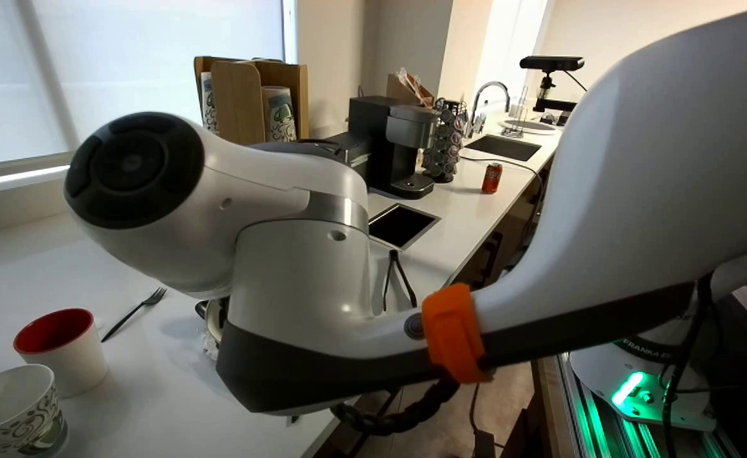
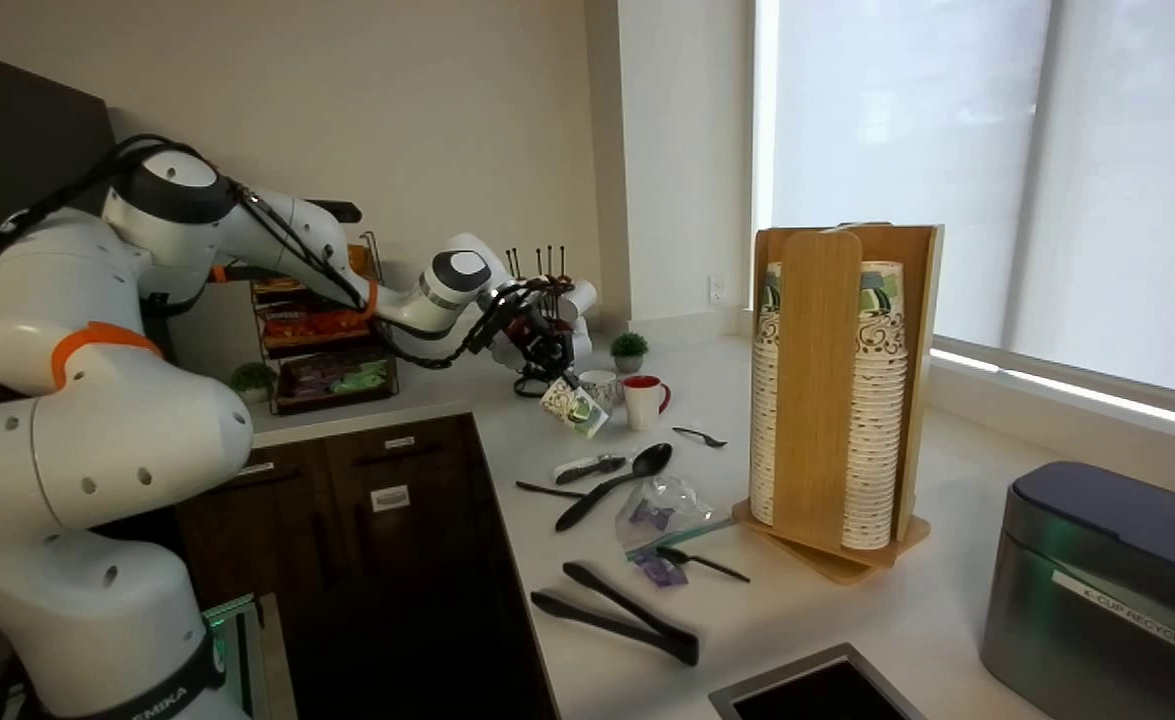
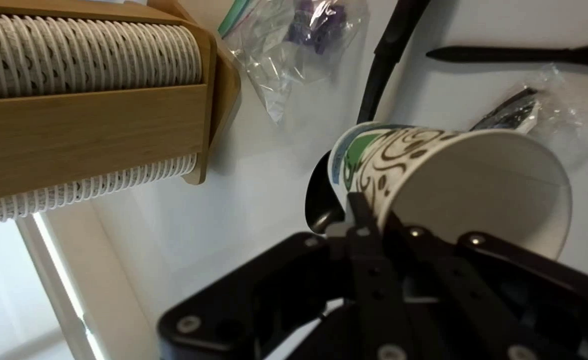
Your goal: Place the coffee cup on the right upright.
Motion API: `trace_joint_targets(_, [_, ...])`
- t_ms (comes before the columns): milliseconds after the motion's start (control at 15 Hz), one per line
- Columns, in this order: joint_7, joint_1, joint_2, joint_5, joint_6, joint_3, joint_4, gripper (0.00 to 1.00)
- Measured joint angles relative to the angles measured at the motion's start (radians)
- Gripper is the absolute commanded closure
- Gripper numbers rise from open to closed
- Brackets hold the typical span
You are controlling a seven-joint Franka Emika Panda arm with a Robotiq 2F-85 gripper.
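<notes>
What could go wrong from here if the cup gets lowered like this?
The held paper cup is tilted, so letting go could leave it on its side. The gripper pinches its wall by the rim, and pressing down might crease or twist the cup. The red-lined mug looks close in an exterior view, so a bump seems possible.

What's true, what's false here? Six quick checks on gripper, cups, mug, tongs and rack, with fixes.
1. The gripper pinches the coffee cup. True.
2. The coffee cup is upright. False: it is tilted.
3. The mug is red inside. True.
4. The paper cup beside the mug lies on its side. False: it stands mouth up.
5. The tongs sit in the mug. False: they lie on the counter.
6. The wooden rack holds stacked paper cups. True.
</notes>
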Motion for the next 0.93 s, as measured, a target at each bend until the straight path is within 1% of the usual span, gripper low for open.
trace_joint_targets(333, [-0.053,-0.03,0.023,0.0,-0.101,0.007,0.043,0.99])
trace_joint_targets(600, [-0.127,-0.073,0.05,0.003,-0.197,0.037,0.093,0.99])
trace_joint_targets(733, [-0.156,-0.101,0.068,0.021,-0.215,0.059,0.117,0.99])
trace_joint_targets(933, [-0.185,-0.146,0.095,0.078,-0.215,0.094,0.142,0.99])
